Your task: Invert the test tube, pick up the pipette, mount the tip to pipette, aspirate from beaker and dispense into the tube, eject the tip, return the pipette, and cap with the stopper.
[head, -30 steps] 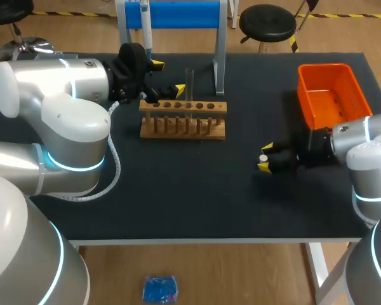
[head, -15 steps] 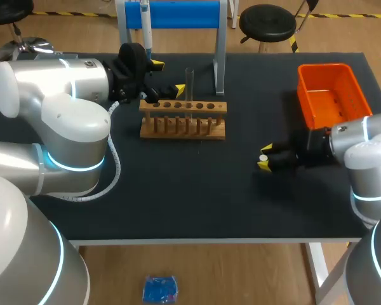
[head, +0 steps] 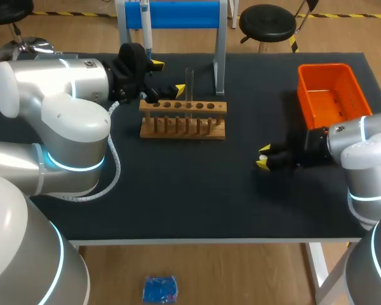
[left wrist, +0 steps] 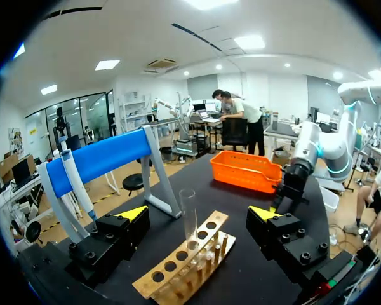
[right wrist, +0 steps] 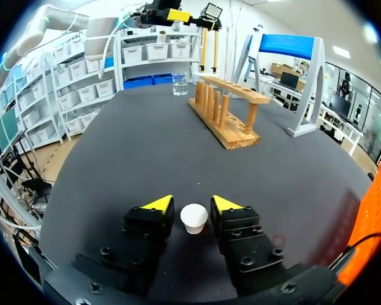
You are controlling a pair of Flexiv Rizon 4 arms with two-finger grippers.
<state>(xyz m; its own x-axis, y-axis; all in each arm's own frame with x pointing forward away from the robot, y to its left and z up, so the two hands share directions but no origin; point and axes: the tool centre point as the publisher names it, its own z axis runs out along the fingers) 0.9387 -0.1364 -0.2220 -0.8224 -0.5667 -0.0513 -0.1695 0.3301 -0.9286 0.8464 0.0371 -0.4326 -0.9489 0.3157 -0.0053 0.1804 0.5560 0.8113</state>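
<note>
A small white stopper (right wrist: 193,218) stands on the black table between the fingers of my right gripper (right wrist: 192,203). The fingers sit close on both sides of it with thin gaps, so the gripper is open. In the head view that gripper (head: 263,157) lies low at the table's right, beside the orange bin. A clear test tube (head: 189,82) stands upright in the wooden rack (head: 183,119). My left gripper (head: 168,76) hovers wide open just behind the rack, and the tube (left wrist: 189,216) shows ahead between its fingers. The pipette (head: 146,28) hangs on the blue stand.
An orange bin (head: 330,92) sits at the back right corner. The blue stand's frame (head: 219,57) rises behind the rack. A small glass beaker (right wrist: 180,84) stands on the table beyond the rack's far end.
My right gripper's fingers have drawn in around the white stopper. The left arm, tube and rack have not moved.
</note>
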